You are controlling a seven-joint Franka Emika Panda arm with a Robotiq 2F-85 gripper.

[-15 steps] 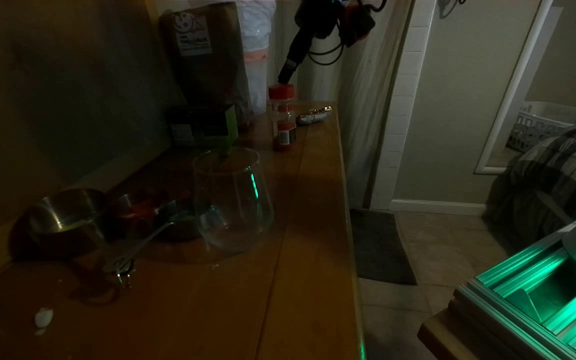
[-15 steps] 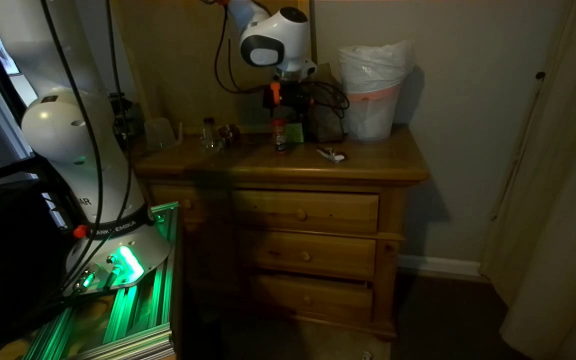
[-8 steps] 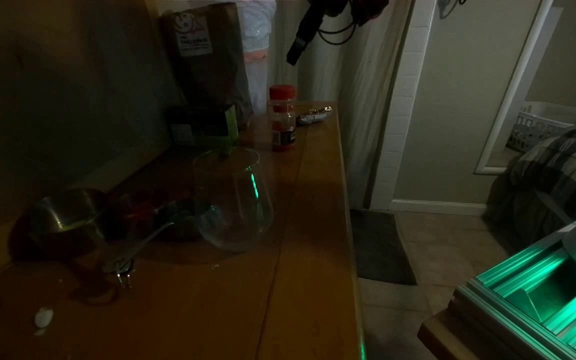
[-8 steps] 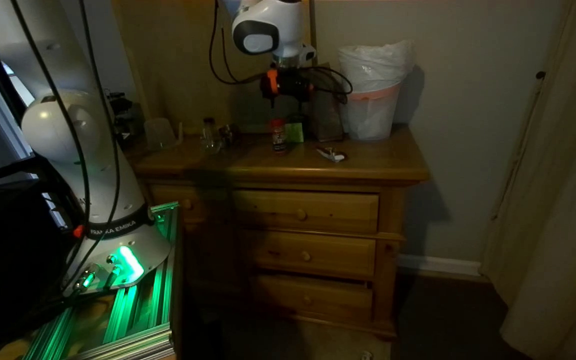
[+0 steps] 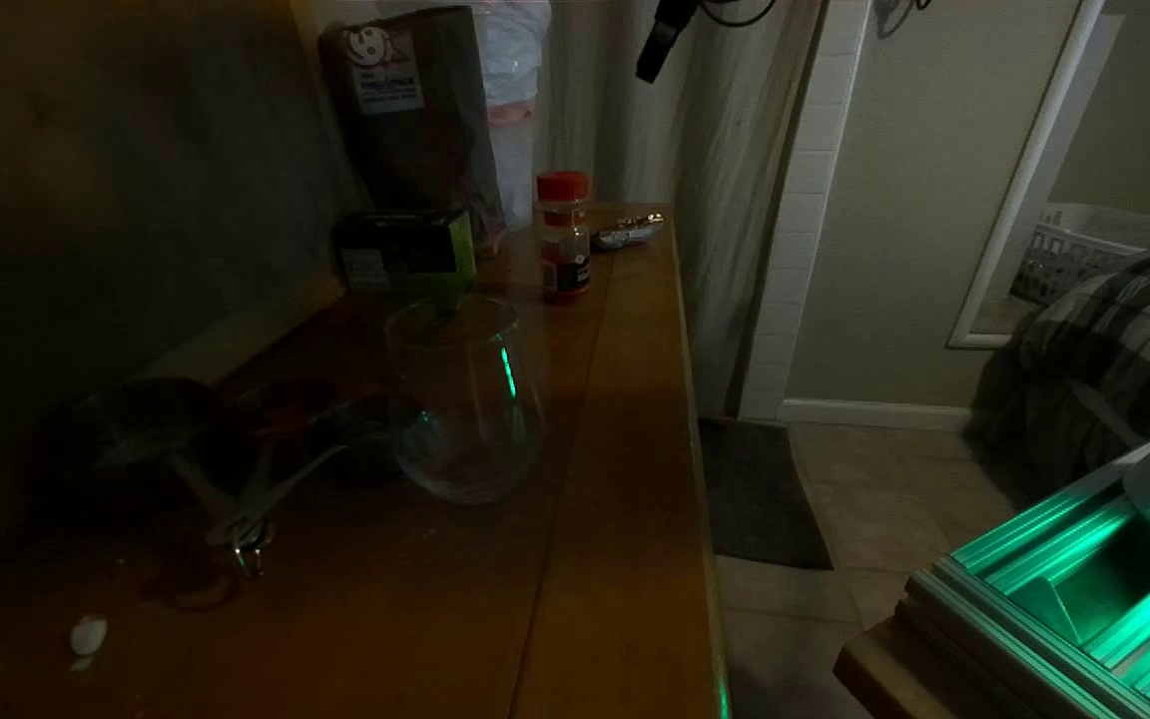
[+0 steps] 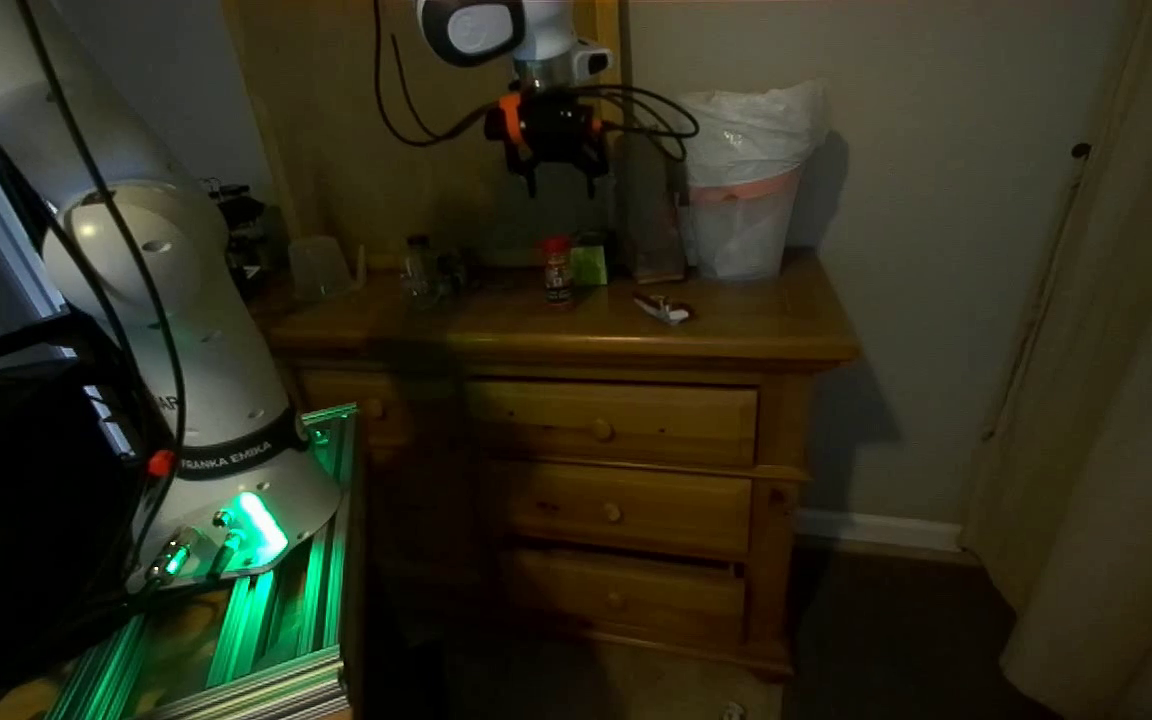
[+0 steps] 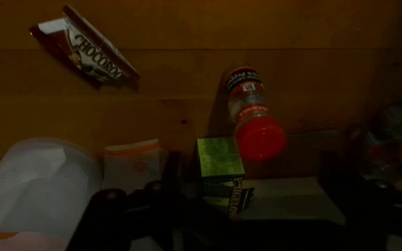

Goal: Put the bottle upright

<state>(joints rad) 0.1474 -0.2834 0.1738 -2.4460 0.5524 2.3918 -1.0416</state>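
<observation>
Because the bottle [image 5: 564, 240] stands upright on its base on the desk [image 5: 630, 499], apart from the box [image 6: 589, 266], the placement is judged complete. The tool [image 6: 562, 187] hangs well above the bottle, jaws wide apart and holding nothing, presumably so that withdrawal cannot disturb it. A strip of desk separates the bottle from the front edge [image 6: 696, 347], with the wrapper [image 6: 664, 309] nearer that edge; upward travel appears safest.
</observation>
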